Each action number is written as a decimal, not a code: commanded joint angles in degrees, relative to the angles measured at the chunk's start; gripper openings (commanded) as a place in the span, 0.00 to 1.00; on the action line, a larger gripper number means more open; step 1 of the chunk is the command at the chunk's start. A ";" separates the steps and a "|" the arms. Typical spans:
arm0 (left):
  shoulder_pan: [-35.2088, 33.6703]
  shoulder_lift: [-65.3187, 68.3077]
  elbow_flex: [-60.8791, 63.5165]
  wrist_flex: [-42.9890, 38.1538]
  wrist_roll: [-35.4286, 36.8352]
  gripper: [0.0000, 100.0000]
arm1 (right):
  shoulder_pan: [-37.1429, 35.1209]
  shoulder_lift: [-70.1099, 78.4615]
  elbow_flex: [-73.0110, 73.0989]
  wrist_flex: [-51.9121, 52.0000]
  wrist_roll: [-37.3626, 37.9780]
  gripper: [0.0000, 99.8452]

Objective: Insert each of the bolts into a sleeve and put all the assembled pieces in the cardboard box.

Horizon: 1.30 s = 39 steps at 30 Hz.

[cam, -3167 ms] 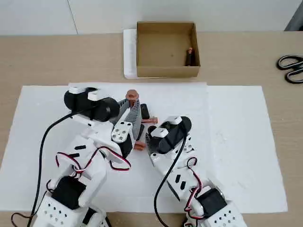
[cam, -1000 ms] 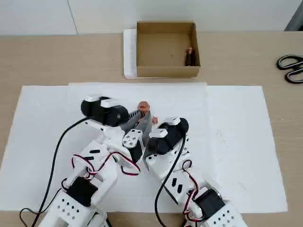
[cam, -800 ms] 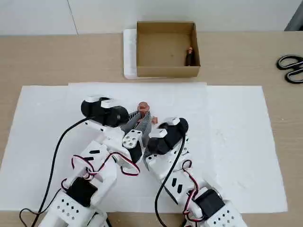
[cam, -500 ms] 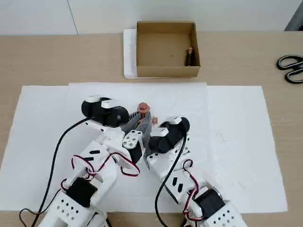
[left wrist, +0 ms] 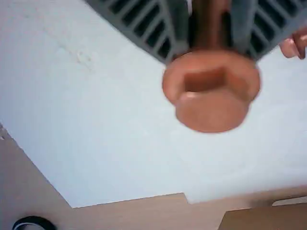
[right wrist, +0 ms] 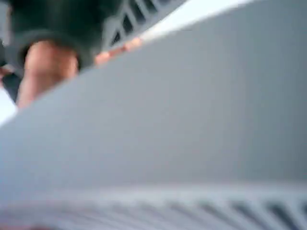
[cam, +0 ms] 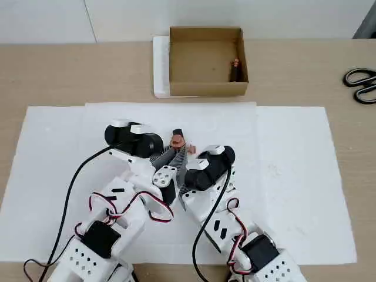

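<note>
My left gripper is shut on a copper bolt, holding it by the shaft over the white paper, head pointing toward the cardboard box. In the left wrist view the bolt's head sticks out beyond the grey fingers. My right gripper sits close against the left one, its tip hidden between the two arms. In the right wrist view a blurred dark piece with a copper end lies beyond a grey finger. Another copper bolt lies on the paper beside the grippers.
One assembled piece lies in the box, against its right wall. Scissors rest at the table's right edge. White paper covers the work area, with a smaller white sheet under the box's left side.
The left arm has swung right with the bolt, bringing it down and close to the right gripper. Over the last second the bolt sank slightly nearer; the right arm barely shifted.
</note>
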 commanded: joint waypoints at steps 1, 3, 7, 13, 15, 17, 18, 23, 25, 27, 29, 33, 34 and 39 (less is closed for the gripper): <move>-0.18 -0.26 0.31 0.35 -0.26 0.01 | 1.10 -0.40 -0.97 -0.31 -0.62 0.00; -0.18 -0.26 0.84 0.26 -1.49 0.01 | 1.10 -0.40 -0.97 -0.31 -0.62 0.00; -0.18 -0.26 1.36 0.53 -2.11 0.01 | 1.10 -0.40 -0.97 -0.31 -0.62 0.00; -0.18 -0.26 2.68 0.53 -2.11 0.01 | 1.10 -0.40 -0.97 -0.31 -0.62 0.00; -0.18 -0.26 2.77 0.53 -2.11 0.01 | 1.01 -0.40 -0.97 -0.31 -0.62 0.00; -0.18 -0.26 2.68 1.32 -2.11 0.01 | 1.01 -0.40 -0.97 -0.31 -0.62 0.00; -0.18 -0.26 2.59 1.67 -2.11 0.01 | 1.01 -0.40 -0.97 -0.31 -0.62 0.00; -0.18 -0.26 2.51 5.01 -2.11 0.01 | 1.01 -0.40 -0.97 -0.31 -0.62 0.00; -0.18 -0.26 2.51 5.36 -2.02 0.01 | 1.01 -0.40 -0.97 -0.31 -0.62 0.00; -0.18 -0.26 2.42 5.27 -2.02 0.01 | 1.01 -0.40 -0.97 -0.31 -0.62 0.00; -0.18 -0.26 2.42 5.19 -2.02 0.01 | 1.01 -0.40 -0.97 -0.31 -0.62 0.00; -0.18 -0.26 2.42 5.36 -2.02 0.04 | 1.01 -0.40 -0.97 -0.31 -0.62 0.00; -0.18 -0.26 2.42 5.45 -1.93 0.07 | 1.01 -0.40 -0.97 -0.31 -0.62 0.00; 0.00 -0.53 2.42 7.03 -1.76 0.15 | 1.01 -0.40 -0.97 -0.31 -0.62 0.00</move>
